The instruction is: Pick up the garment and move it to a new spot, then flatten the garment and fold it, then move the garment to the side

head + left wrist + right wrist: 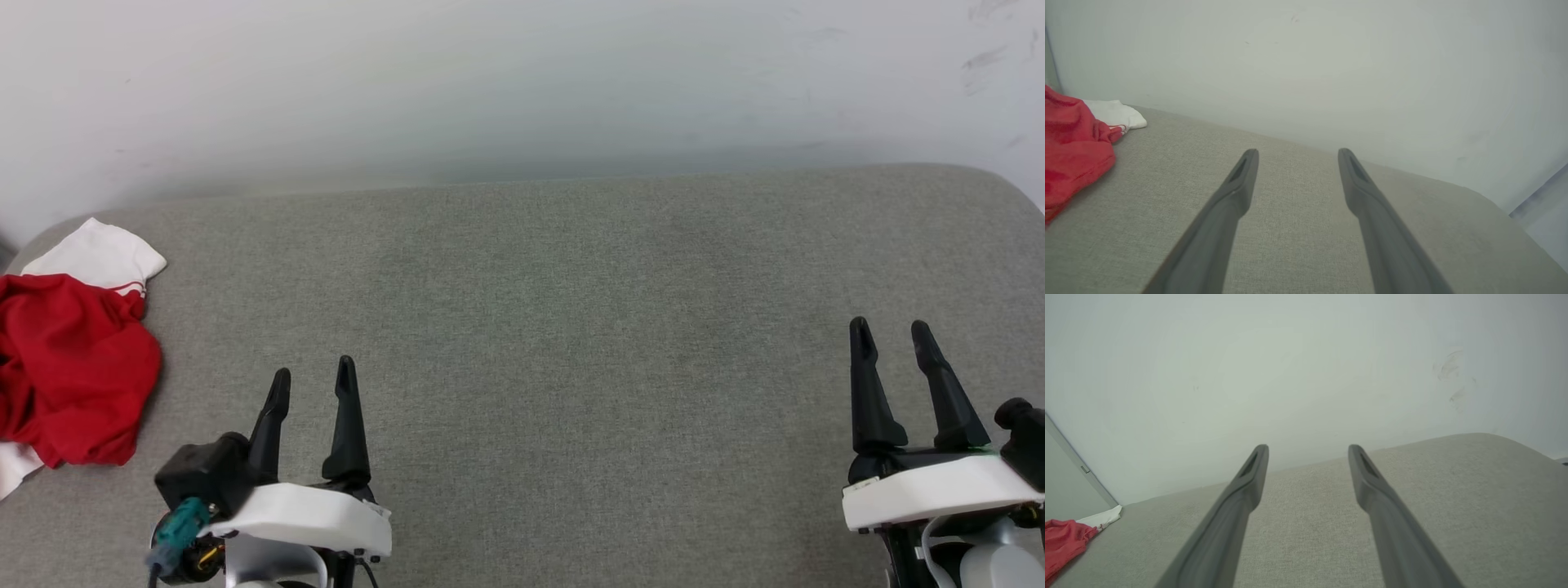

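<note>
The red jersey T-shirt (69, 367) lies crumpled at the left edge of the grey woven cushion (571, 343). The left gripper (313, 382) and the right gripper (891, 337) hover spread, holding nothing.

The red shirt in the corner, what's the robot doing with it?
Nothing is being handled right now. The garment, red with a white sleeve, lies crumpled at the far left of the grey padded surface. The left gripper is open a little way to its right, not touching it. The right gripper is open too, far off at the other side. Neither holds anything, so the pick-up has not begun.
</note>
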{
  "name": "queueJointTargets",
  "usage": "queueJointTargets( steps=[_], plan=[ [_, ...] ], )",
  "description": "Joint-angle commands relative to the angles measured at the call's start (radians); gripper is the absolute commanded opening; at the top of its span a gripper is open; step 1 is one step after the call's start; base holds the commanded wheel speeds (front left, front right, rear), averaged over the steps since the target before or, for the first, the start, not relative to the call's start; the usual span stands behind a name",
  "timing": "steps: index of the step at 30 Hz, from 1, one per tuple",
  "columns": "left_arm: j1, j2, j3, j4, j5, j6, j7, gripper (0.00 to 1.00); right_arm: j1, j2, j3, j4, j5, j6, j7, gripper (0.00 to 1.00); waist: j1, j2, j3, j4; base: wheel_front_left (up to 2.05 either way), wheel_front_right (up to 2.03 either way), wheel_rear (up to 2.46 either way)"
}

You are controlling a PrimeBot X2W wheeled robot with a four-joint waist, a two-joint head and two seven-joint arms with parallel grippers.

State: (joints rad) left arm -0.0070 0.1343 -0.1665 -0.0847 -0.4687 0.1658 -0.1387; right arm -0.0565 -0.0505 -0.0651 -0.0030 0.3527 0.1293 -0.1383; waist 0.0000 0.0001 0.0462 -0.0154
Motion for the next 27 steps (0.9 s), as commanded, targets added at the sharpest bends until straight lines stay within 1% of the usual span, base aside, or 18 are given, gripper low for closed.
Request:
queueJointTargets(
  steps=[1,3,9,16,20,23,27],
  plan=[
    [-0.007,0.022,-0.029,-0.008,0.039,0.036,-0.011,1.0,-0.008,0.0,0.002,-0.019,-0.047,0.002,-0.011,1.0,0.0,-0.0001,0.0,-0.001,0.0,0.0,0.0],
    [-0.011,0.039,-0.059,-0.006,0.06,0.071,-0.018,1.0,-0.007,0.0,0.005,-0.022,-0.078,0.002,-0.017,1.0,0.0,-0.0001,0.001,-0.002,0.0,0.0,0.0],
    [-0.021,0.079,-0.135,-0.002,0.105,0.156,-0.032,1.0,-0.004,0.0,0.01,-0.027,-0.162,0.002,-0.032,1.0,0.0,-0.0001,0.003,-0.005,0.0,0.0,0.0],
    [-0.026,0.099,-0.176,0.003,0.136,0.197,-0.047,1.0,-0.001,0.0,0.019,-0.033,-0.243,0.002,-0.046,1.0,0.0,-0.0001,0.006,-0.008,0.0,0.0,0.0],
    [-0.02,0.094,-0.182,0.009,0.141,0.189,-0.055,1.0,-0.002,0.0,0.026,-0.041,-0.283,0.002,-0.056,1.0,0.0,-0.0001,0.009,-0.009,0.0,0.0,0.0],
    [-0.011,0.076,-0.162,0.003,0.133,0.156,-0.063,1.0,0.0,0.0,0.031,-0.046,-0.299,0.002,-0.062,1.0,0.0,-0.0001,0.01,-0.009,0.0,0.0,0.0],
    [0.011,0.037,-0.101,-0.016,0.135,0.093,-0.071,1.0,0.006,0.0,0.032,-0.041,-0.266,0.002,-0.071,1.0,0.0,-0.0001,0.013,-0.009,0.0,0.0,0.0]
  ],
)
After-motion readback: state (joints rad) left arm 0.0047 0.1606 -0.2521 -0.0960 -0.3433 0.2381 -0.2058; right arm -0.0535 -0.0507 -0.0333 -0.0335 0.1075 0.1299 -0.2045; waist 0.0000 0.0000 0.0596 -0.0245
